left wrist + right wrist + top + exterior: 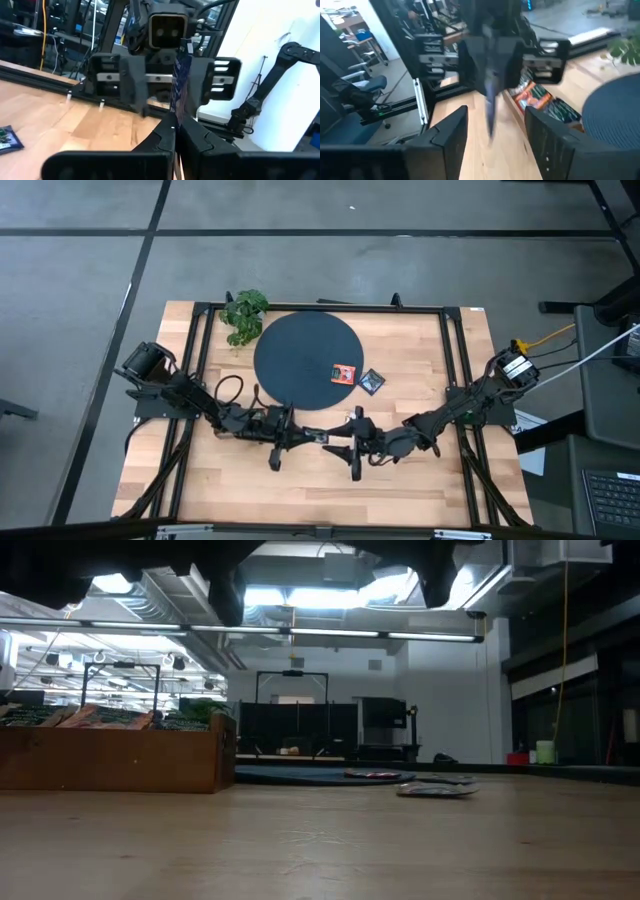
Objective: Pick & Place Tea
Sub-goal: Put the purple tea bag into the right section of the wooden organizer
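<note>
My left gripper (316,436) and right gripper (347,442) meet tip to tip above the table's near middle. The left one is shut on a dark tea sachet (180,75) that stands edge-on. In the right wrist view the right gripper (496,114) is open, a finger on either side of that sachet (490,107), apart from it. An orange-red sachet (345,372) lies flat on the right rim of the dark disc (300,355). Another dark sachet (372,381) lies flat on the table just right of the disc. My left gripper pinches the dark sachet by its left end (175,116) between its two fingers. The fingers run about level, coming from the table's left. The sachet sticks out past the fingertips toward the right gripper, upright and edge-on, lifted clear of the table.
A leafy plant (245,315) stands at the disc's far left. A brown wooden tray (110,755) holding sachets (535,95) shows in the low and right wrist views. A black frame (320,308) runs around the table.
</note>
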Action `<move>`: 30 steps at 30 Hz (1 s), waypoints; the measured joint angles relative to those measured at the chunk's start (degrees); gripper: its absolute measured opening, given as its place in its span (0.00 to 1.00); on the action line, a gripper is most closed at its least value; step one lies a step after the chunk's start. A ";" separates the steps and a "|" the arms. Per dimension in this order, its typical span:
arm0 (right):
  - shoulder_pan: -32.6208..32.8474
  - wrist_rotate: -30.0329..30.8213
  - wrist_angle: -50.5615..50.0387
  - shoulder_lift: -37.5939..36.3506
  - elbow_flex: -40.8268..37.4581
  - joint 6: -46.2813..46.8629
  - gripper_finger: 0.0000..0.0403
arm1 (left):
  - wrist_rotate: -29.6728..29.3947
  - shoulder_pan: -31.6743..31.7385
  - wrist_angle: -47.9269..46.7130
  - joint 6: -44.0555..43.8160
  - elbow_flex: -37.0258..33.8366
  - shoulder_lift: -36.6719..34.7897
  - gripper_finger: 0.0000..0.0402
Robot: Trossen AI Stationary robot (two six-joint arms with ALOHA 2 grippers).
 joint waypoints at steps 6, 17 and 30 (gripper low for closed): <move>0.00 -0.13 0.90 0.00 0.00 -0.54 0.36 | -0.23 0.41 -0.47 -0.37 0.00 0.02 0.01; -0.06 -1.36 0.00 -0.02 0.00 -1.74 0.03 | 0.10 0.61 -0.65 -0.52 0.00 0.02 0.03; -0.02 -11.70 -15.57 -0.07 0.00 12.18 0.01 | 10.48 1.81 -11.68 -12.22 0.02 -0.01 0.28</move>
